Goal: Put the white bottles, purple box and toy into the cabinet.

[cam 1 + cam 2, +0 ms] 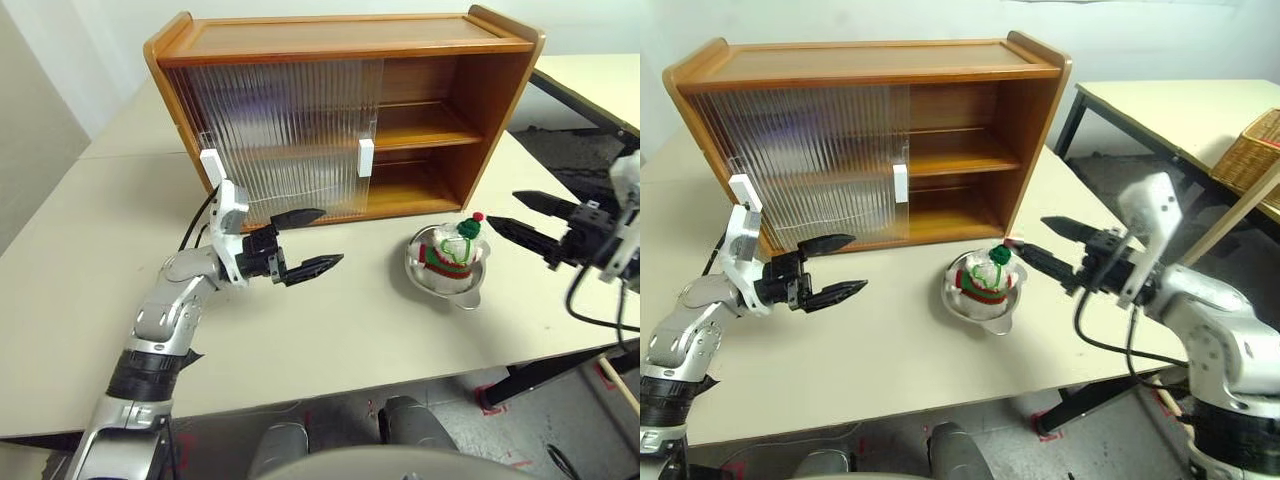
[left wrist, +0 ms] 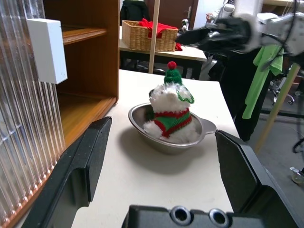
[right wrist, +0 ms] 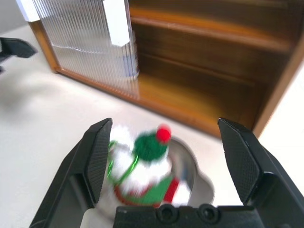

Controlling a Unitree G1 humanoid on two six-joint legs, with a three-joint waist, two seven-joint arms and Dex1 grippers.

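The toy [image 1: 455, 245], a fluffy white plush with red and green trim and a red-tipped green hat, sits in a steel bowl [image 1: 425, 282] on the table, in front of the cabinet's [image 1: 350, 35] open right half. My left gripper [image 1: 330, 237] hovers open to the left of the bowl, pointing toward it, nothing between its fingers. To the right of the bowl my right gripper [image 1: 503, 208] is open and empty, aimed at the toy. A pale shape with a bluish band [image 3: 130, 61], perhaps a white bottle, shows behind the door edge on the lower shelf. The purple box is hidden.
Ribbed sliding doors with white handles [image 1: 366, 157] cover the cabinet's left half; the right shelves [image 1: 425, 125] stand open. A second table [image 1: 1160, 110] with a wicker basket [image 1: 1250, 150] is off to the right. The table's front edge [image 1: 400, 385] runs close below the bowl.
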